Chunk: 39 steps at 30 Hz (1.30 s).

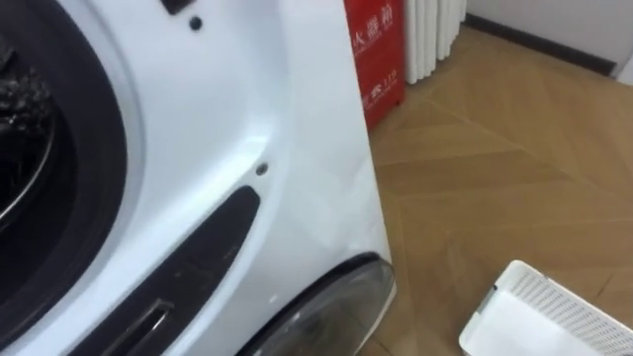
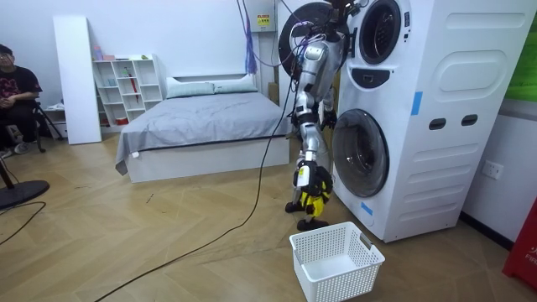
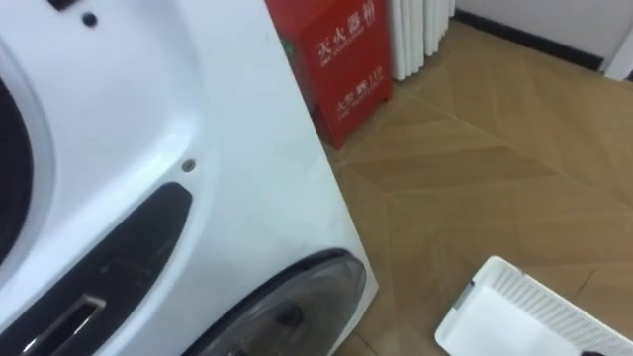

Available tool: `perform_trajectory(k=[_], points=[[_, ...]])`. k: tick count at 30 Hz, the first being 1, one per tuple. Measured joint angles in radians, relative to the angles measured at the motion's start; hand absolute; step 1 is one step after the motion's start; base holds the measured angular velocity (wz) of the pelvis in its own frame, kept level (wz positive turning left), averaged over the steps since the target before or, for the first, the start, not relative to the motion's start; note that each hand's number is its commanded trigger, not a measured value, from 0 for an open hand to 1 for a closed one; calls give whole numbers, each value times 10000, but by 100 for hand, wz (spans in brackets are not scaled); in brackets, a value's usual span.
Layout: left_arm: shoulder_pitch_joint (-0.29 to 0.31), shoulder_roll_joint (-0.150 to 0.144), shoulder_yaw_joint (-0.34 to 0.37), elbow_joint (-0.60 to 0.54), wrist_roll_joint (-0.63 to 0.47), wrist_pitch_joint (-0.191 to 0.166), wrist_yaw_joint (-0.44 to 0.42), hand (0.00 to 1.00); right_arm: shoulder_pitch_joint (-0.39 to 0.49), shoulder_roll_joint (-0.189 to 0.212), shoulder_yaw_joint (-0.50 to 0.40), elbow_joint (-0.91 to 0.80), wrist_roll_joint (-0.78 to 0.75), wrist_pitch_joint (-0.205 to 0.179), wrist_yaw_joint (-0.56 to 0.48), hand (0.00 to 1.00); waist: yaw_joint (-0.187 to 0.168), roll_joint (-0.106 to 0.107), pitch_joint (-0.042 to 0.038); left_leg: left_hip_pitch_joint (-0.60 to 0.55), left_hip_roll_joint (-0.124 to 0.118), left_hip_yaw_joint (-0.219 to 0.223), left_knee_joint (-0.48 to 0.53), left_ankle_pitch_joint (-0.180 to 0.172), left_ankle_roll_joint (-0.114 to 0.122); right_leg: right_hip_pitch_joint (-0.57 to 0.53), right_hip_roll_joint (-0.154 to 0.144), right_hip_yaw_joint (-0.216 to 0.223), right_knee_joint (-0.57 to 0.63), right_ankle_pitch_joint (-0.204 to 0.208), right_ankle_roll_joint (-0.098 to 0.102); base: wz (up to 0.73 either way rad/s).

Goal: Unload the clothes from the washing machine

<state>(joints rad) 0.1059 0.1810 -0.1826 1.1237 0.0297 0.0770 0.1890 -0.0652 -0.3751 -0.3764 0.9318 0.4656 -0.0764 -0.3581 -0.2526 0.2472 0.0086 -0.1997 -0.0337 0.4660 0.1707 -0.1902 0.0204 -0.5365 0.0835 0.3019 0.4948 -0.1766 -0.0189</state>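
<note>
The robot stands close against the stacked washing machine (image 1: 247, 119), grippers pointing mostly downward, and the upper drum's door hangs open in the room view. Something dark and crumpled, likely clothes (image 1: 20, 99), lies inside that drum. The left robot hand is open and the right is shut; I cannot tell whether the right holds anything. A white basket (image 1: 554, 316) sits on the wooden floor (image 1: 495, 168) beside the lower door (image 1: 336, 307). A red box (image 1: 374, 59) bearing white characters stands beyond.
</note>
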Motion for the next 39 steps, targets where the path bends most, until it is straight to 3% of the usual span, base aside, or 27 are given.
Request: perform_trajectory(k=[6,8,10,11,12,13,17,19,22,30,39], points=[[-8,0,-257,-4,-1091,-3,171,0,15,-184,7,-153,16,-208,-112,100,-115,26,-10,0,-41,74,-1,0,2,-51,29,67,68,8,38,-3],[12,0,-260,-2,-1167,0,181,0,2,-301,41,-152,8,-270,-130,53,-106,60,-12,-12,-46,137,2,0,2,-88,50,130,80,19,50,-10],[10,0,-326,-6,-1186,-1,181,0,15,-395,69,-152,8,-318,-150,44,-106,118,-17,-54,-59,142,3,0,2,-146,38,130,98,22,51,-2],[-2,0,-372,-9,-1185,-3,180,0,1,-439,80,-154,-10,-322,-151,31,-78,127,-19,-88,-92,145,2,1,4,-237,37,161,177,20,50,-4],[-3,-1,-372,-12,-1185,-5,180,0,-11,-452,80,-154,-32,-322,-151,7,-59,125,-18,-102,-114,144,2,1,5,-283,38,204,239,15,54,-7],[2,-10,-376,-13,-1185,-6,179,0,-49,-479,80,-154,-44,-322,-150,0,-53,131,-20,-137,-134,148,10,2,5,-347,27,224,290,15,55,-8],[-22,-7,-372,-12,-1183,2,178,0,-59,-529,211,-398,-121,-322,-243,0,-1,118,-9,-158,-160,164,12,1,7,-442,52,303,410,-12,51,-6],[11,-7,-371,10,-1185,2,178,0,-117,-655,509,-451,-276,-325,-239,0,55,35,55,-167,-155,143,20,6,16,-462,49,273,416,-15,63,-5],[-52,-7,-387,-24,-1374,-49,179,0,-139,-658,715,-627,-578,-325,-217,0,63,22,63,-222,-136,147,46,45,81,-468,50,282,423,-55,133,10],[-153,-5,-606,-34,-1550,-115,174,0,-217,-633,1226,-802,-752,-321,-121,0,87,-44,71,-338,-134,-125,204,48,85,-493,-16,183,471,-81,120,6],[-182,129,-684,-58,-1555,-229,171,0,-193,-574,1369,-803,-548,-316,-451,0,80,-298,41,-502,-82,-318,316,48,85,-495,-105,-60,355,-59,108,7]])
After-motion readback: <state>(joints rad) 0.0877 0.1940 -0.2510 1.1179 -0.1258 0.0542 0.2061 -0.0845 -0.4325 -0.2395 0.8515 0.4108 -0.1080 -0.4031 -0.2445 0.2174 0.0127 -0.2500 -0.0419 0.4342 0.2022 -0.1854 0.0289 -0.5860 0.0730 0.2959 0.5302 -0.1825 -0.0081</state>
